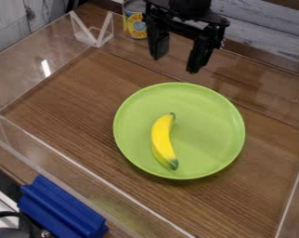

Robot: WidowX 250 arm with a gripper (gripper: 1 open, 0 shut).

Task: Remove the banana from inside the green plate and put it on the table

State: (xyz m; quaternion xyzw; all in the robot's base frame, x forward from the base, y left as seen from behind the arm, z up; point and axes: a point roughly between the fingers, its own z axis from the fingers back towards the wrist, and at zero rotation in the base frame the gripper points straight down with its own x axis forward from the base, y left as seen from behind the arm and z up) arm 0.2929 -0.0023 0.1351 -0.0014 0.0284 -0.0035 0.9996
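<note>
- At the lower left corner we note a blue object [59, 212] lying outside the enclosure; we cannot tell what it is.
- We observe clear acrylic walls [46, 149] running along the left and front edges of the table [78, 88], a dark brown wood-grain surface.
- Near the middle of the table, slightly right of centre, we find the green plate [222, 116], round and shallow with a raised rim, resting flat on the wood.
- The banana [163, 140] lies inside the green plate, left of the plate's centre, its length running roughly from back to front, its curve bowed toward the left, and a dark tip at the near end. It touches only the plate.
- Above the far rim of the plate we record the gripper [175, 48], black, pointing downward, its two fingers [157, 42] spread apart with nothing between them. It stands clear of both the banana and the plate.
- Behind the gripper we see a yellow-and-blue can [137, 22], partly hidden.
</note>
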